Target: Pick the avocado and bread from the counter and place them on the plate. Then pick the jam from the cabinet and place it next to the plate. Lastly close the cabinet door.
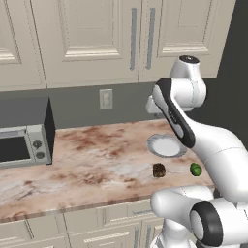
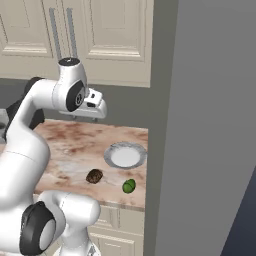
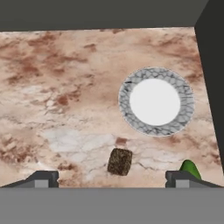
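Plate: round white plate with a wide grey patterned rim (image 3: pixel 188 99), flat on the beige stone counter with reddish-brown marbling (image 1: pixel 97 160), close to the counter's right end.
Bread: small dark brown lumpy chunk (image 3: pixel 120 161), on the counter in front of the plate, slightly to its left, apart from the rim.
Avocado: small glossy green round fruit (image 1: pixel 195 169), in front of the plate, towards its right, apart from it; right of the bread.
Gripper: two-finger gripper of the white arm (image 3: pixel 112 178), high above the counter, well clear of the plate, jaws spread wide, nothing between them.
Cabinet: cream raised-panel wall cabinet (image 1: pixel 87 38) above the plate, doors with vertical grey bar handles closed.
Microwave: grey box (image 1: pixel 24 133), far left of the plate on the counter.
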Tool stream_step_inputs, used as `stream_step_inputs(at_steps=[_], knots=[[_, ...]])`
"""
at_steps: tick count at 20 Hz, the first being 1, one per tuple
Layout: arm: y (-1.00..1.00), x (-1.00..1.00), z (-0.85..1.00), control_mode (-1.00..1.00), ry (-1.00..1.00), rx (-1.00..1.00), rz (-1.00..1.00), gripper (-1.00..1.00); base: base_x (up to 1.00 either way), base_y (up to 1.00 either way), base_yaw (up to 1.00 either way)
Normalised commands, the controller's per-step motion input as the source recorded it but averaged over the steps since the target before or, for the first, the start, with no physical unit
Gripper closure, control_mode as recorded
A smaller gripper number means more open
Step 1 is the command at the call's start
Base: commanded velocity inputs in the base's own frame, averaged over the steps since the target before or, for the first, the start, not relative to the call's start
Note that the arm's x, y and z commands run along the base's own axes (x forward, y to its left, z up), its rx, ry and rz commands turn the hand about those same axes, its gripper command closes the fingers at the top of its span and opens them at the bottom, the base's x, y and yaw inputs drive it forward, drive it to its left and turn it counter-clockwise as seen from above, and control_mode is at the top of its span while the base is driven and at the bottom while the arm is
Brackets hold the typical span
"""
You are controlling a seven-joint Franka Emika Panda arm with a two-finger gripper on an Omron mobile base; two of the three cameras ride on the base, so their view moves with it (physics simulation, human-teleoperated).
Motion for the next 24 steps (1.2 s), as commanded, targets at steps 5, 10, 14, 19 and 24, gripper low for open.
stream_step_inputs(at_steps=[5, 10, 14, 19, 24], knots=[[0.00, -0.06, -0.28, -1.00, 0.00, 0.00, -0.02, -1.00, 0.00, 0.00, 0.00], [0.00, -0.14, -0.28, -1.00, 0.00, 0.00, -0.03, -1.00, 0.00, 0.00, 0.00], [-0.01, -0.14, -0.32, -1.00, 0.03, 0.00, -0.03, -1.00, 0.00, 0.00, 0.00], [0.00, -0.08, -0.34, -1.00, 0.03, 0.00, -0.03, -1.00, 0.00, 0.00, 0.00], [0.00, -0.05, -0.37, -1.00, 0.05, 0.00, -0.03, -1.00, 0.00, 0.00, 0.00]])
